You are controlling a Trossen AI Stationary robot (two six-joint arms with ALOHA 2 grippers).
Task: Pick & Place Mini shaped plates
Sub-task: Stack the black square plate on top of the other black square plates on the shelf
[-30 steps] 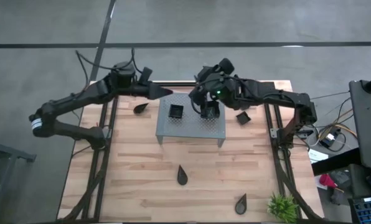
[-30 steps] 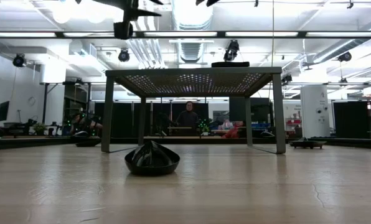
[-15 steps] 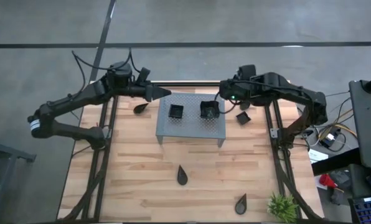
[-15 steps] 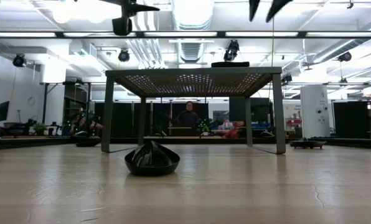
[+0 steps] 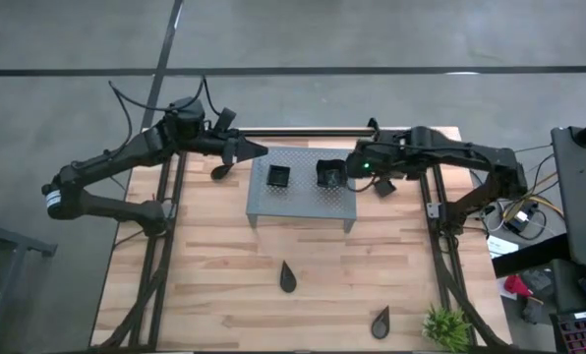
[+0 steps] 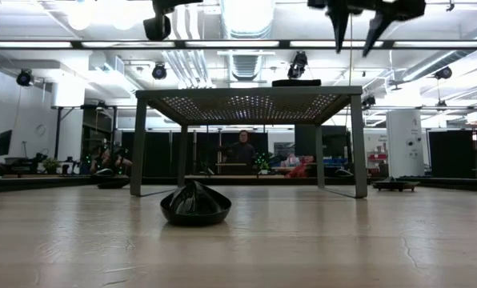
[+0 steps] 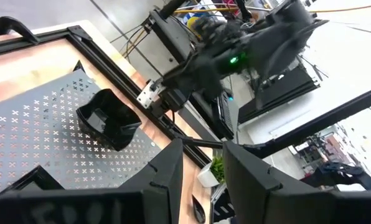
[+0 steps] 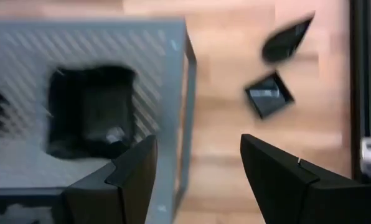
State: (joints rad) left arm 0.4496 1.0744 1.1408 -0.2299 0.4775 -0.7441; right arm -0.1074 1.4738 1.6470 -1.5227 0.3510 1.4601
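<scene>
Right pincer [image 5: 356, 173] hangs open and empty just off the right edge of the grey rack [image 5: 303, 202], above the desk [image 5: 214, 265]; its dark fingers [image 8: 279, 180] stand well apart in its wrist view. Nearest dish is the square one on the rack's right half [image 5: 329, 174], just beside the pincer, not touching. A second square dish [image 5: 277, 177] sits on the rack's left half. Another square dish [image 5: 383, 185] lies on the wood right of the rack, beside the right arm, with a dark teardrop shape [image 8: 286, 38] close to it in the right wrist view. Left pincer [image 5: 257, 151] hovers at the rack's far left corner, fingers [image 7: 167, 171] parted, holding nothing; a teardrop dish [image 5: 221, 170] lies on the wood just below it, left of the rack. Two more teardrop dishes sit well away at the near side: one mid-desk [image 5: 288, 278], one [image 5: 380, 321] next to the small green plant [image 5: 446, 326]. Dishes are glossy black, square ones with raised rims. Rack is perforated grey metal on four legs. Desk top is pale wood planks.
</scene>
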